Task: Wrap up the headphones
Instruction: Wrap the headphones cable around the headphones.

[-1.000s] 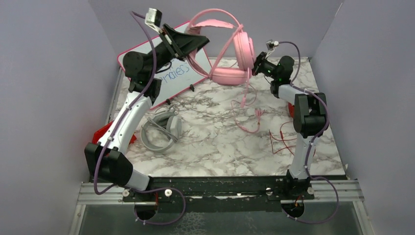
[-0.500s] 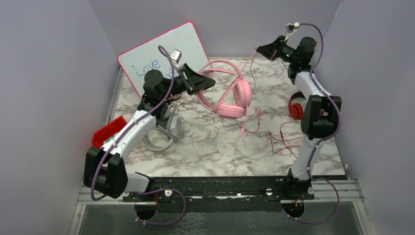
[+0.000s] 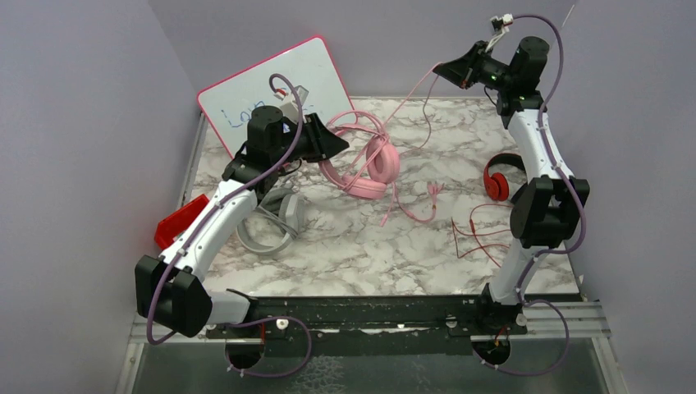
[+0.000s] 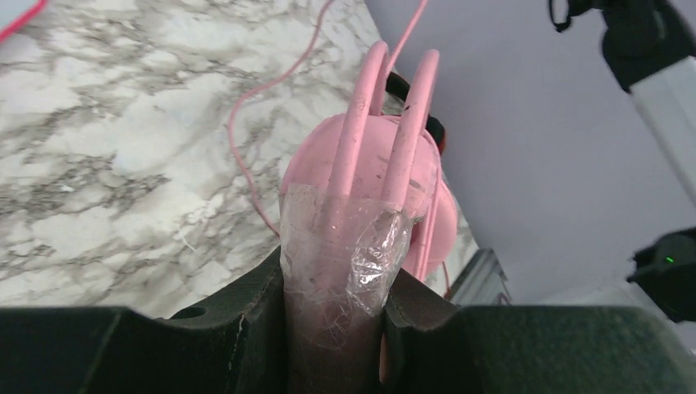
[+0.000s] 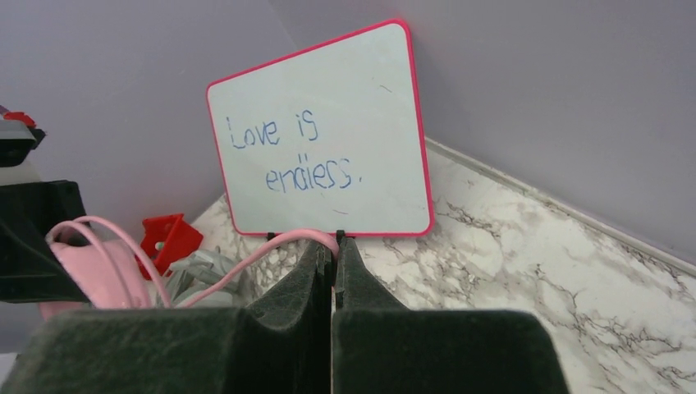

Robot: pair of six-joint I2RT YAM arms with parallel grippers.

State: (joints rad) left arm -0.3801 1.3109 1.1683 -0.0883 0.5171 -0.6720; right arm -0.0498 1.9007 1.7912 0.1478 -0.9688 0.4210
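Note:
My left gripper (image 3: pixel 332 146) is shut on the taped headband of the pink headphones (image 3: pixel 367 162) and holds them well above the marble table's back middle. The left wrist view shows the two pink band rails (image 4: pixel 386 123) running out from between the jaws of the left gripper (image 4: pixel 336 304) to the cups. High at the back right, my right gripper (image 3: pixel 450 71) is shut on the thin pink cable (image 3: pixel 408 97). That cable (image 5: pixel 246 256) stretches from the right gripper (image 5: pixel 334 246) down to the headphones. The grey headphones (image 3: pixel 267 223) lie at the left. The red-and-black headphones (image 3: pixel 496 182) lie at the right.
A pink-framed whiteboard (image 3: pixel 238 94) leans on the back wall behind the left arm. A red plastic piece (image 3: pixel 182 220) lies at the table's left edge. A loose red cable (image 3: pixel 472 234) trails at the right, and more pink cable (image 3: pixel 418 209) is coiled mid-table.
My left gripper has brought the pink headphones down from high up. My right gripper rose and moved back to the right, drawing the pink cable taut.

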